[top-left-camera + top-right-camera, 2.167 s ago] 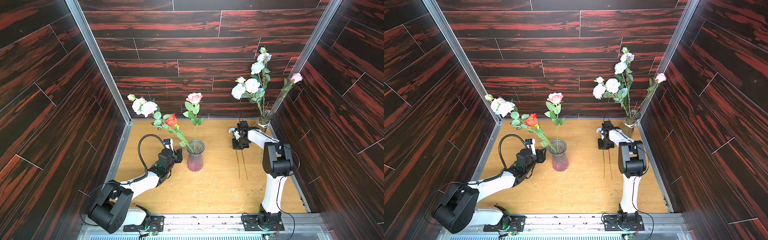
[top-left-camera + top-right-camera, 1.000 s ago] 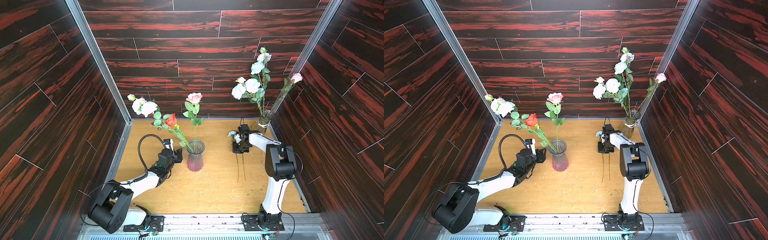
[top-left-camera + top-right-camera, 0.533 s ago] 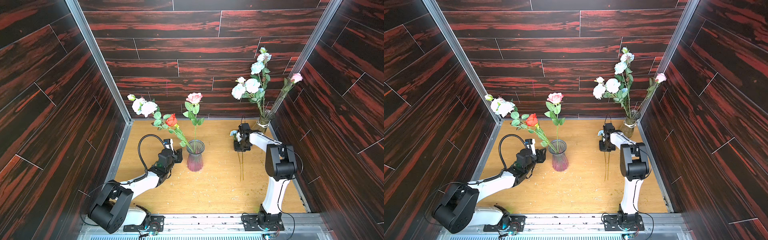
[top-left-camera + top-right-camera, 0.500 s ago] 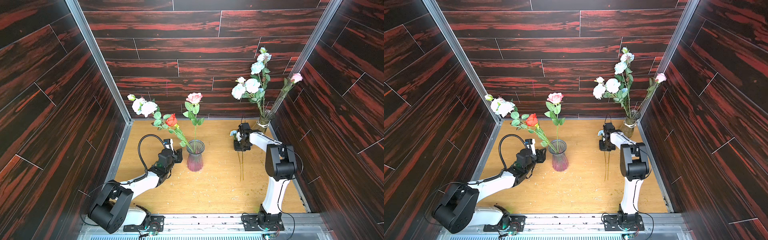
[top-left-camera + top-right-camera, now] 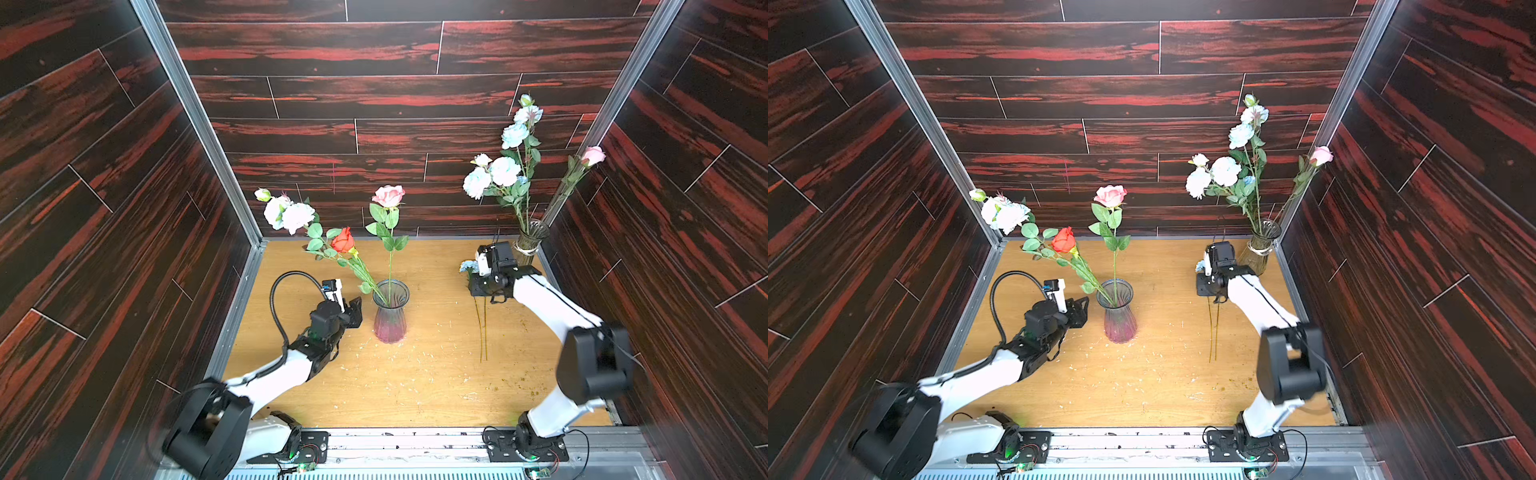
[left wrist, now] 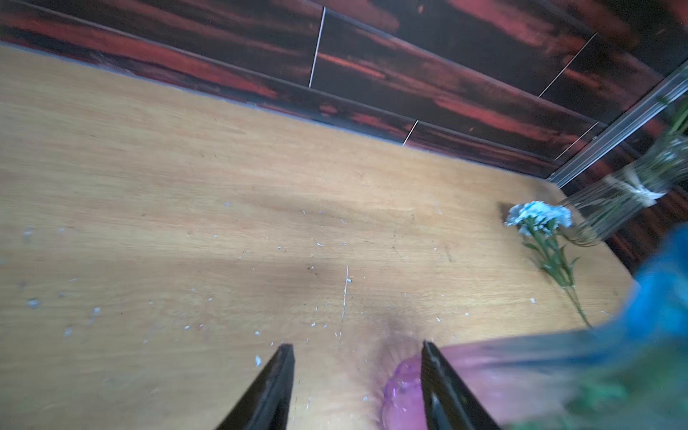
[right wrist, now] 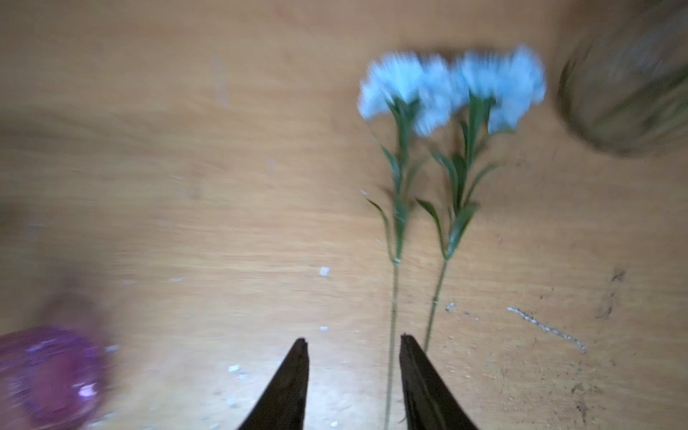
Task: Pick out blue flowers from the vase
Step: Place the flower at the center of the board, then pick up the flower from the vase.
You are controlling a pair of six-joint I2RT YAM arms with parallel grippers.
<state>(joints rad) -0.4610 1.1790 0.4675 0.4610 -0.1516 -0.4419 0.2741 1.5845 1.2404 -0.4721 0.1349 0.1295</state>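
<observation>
Stems of two blue flowers (image 7: 398, 80) run front to back on the table (image 5: 415, 382), just under your right gripper (image 7: 353, 344), half open and gripping nothing; more blue sprays (image 5: 505, 170) stand in the clear vase (image 5: 530, 243) just behind it, nearest this arm

White arm links (image 5: 552, 307), black joints (image 5: 596, 365); black cable (image 5: 272, 303) looped at left wrist (image 5: 328, 318).

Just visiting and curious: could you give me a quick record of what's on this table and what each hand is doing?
Blue flowers: two stems lying flat on the table, beside the clear vase
Right hand: open, over their stems
Left hand: open, beside the purple vase
Roses: red and pink, standing in the purple vase
</observation>
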